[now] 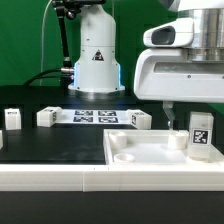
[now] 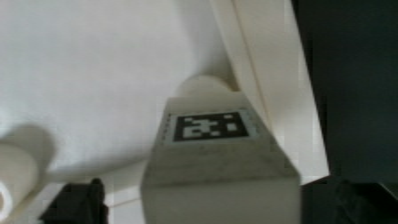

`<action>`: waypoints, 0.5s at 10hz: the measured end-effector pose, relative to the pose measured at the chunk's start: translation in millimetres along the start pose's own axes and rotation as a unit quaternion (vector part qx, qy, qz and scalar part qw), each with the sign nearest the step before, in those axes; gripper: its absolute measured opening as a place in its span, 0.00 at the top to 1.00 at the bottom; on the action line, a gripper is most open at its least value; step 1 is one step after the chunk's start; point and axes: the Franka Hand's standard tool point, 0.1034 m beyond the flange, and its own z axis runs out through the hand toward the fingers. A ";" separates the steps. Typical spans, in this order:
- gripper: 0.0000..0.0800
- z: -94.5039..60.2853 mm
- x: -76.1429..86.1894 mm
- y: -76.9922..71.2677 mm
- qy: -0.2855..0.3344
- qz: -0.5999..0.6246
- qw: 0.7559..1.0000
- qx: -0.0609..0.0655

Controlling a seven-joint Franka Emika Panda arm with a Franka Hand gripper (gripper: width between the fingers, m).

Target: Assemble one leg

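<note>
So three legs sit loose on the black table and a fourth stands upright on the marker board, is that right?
Not quite. The fourth leg stands upright on the large white panel, not on the marker board, which carries only tags. The exterior view shows this. The three loose legs do sit on the black table, as you say.

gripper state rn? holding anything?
Gripper: open, jaws either side of the leg, apparently not clamped on it; holding nothing.
</note>
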 end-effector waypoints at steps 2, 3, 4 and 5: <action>0.19 0.0 0.1 0.2 0.000 -0.030 1.000 0.000; 0.19 0.1 -0.5 -0.8 0.000 -0.026 1.000 0.000; 0.22 0.1 -0.1 0.0 0.000 -0.025 1.000 0.000; 0.22 0.1 0.0 0.1 0.000 -0.025 1.000 0.000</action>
